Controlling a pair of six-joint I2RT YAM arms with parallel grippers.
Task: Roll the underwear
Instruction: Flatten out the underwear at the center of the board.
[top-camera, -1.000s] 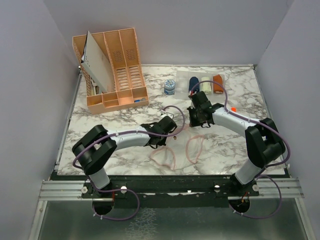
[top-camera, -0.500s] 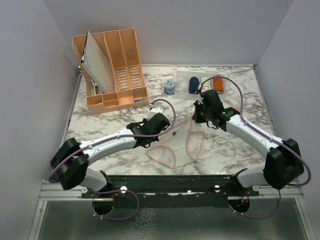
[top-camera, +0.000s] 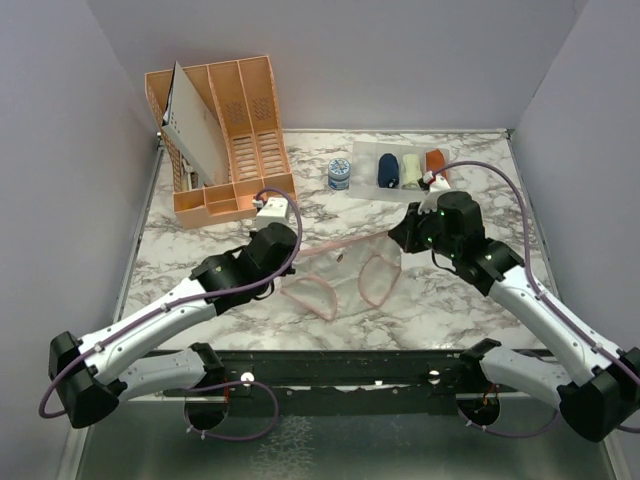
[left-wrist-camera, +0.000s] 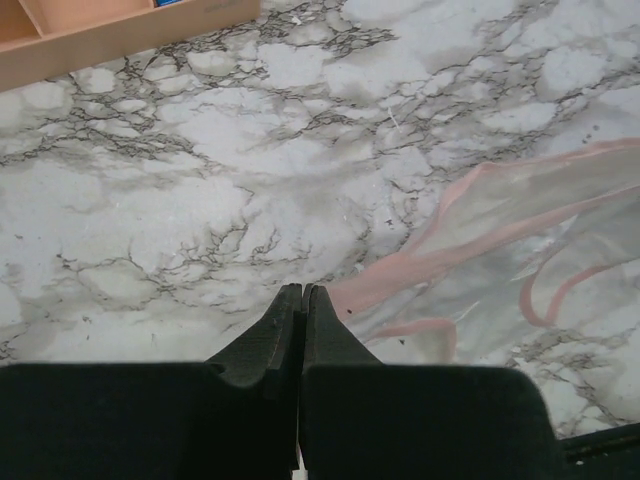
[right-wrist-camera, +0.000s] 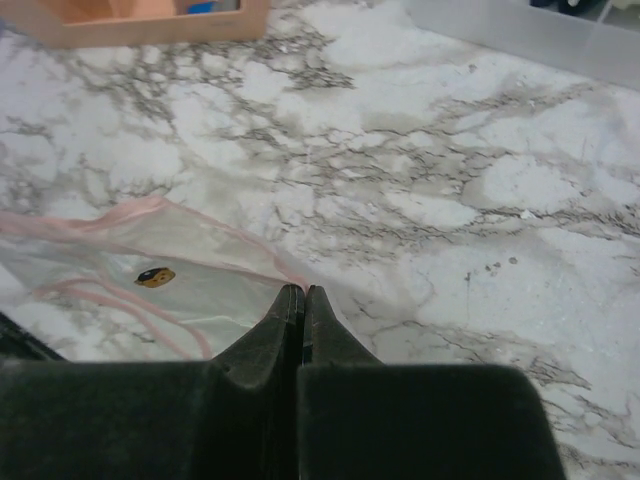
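Now the left gripper (left-wrist-camera: 302, 290) and right gripper (right-wrist-camera: 303, 290) each pinch tight on the pink underwear (top-camera: 342, 268) between them. A hard pull may slip its thin edge out.

The left arm (top-camera: 160, 315) was stretched toward 2 o'clock and the right arm (top-camera: 540, 310) toward 11 o'clock. The left gripper (left-wrist-camera: 302, 292) and the right gripper (right-wrist-camera: 303, 292) were both pressed closed.
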